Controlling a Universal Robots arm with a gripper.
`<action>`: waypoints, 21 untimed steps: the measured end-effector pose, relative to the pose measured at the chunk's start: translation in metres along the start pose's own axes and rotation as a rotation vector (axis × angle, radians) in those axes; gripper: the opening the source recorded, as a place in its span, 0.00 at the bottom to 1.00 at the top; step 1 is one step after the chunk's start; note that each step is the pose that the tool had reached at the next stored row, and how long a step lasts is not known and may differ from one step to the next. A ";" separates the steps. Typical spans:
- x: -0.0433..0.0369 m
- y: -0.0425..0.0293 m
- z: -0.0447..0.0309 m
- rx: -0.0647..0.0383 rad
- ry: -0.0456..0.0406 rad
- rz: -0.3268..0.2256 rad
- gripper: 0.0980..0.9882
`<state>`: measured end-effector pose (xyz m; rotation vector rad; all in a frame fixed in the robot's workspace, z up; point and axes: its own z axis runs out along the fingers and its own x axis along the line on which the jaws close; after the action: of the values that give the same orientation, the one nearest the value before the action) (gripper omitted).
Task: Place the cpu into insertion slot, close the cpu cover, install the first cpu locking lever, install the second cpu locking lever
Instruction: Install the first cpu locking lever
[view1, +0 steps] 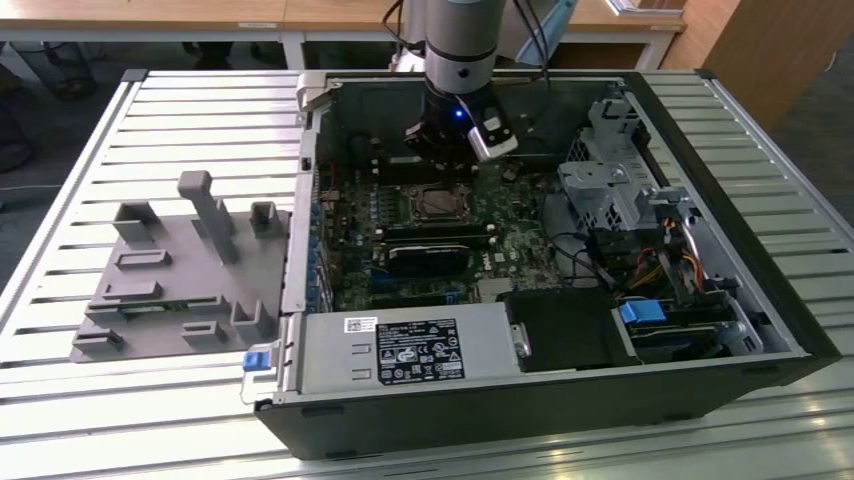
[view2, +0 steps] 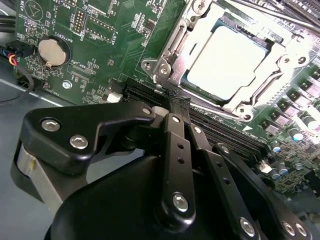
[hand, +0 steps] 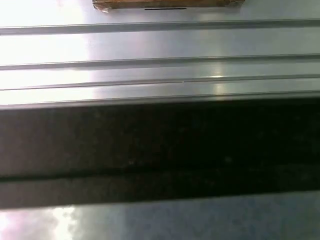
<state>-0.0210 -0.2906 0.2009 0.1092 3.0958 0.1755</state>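
The cpu, a pale silvery square, lies in the insertion slot on the green motherboard. The silvery cpu cover lies flat around it, with the chip showing through its window. My gripper hangs just off one corner of the socket, its black fingers pressed together with nothing between them. In the exterior view the gripper stands over the board just behind the socket. A thin metal rod, perhaps a locking lever, runs along the far side of the cover; how the levers are set I cannot tell.
The open computer case lies on a slatted metal table. Memory sticks, drive cages and a power supply surround the socket. A coin battery sits on the board. A grey fixture stands at the exterior view's left.
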 end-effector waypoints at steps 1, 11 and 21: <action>0.0000 -0.0001 0.0005 0.000 0.0000 0.000 0.01; -0.0003 0.0001 -0.0009 0.001 -0.0001 0.000 0.01; -0.0003 -0.0003 0.0021 0.004 0.0000 0.000 0.01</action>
<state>-0.0206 -0.2907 0.1989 0.1090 3.0963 0.1698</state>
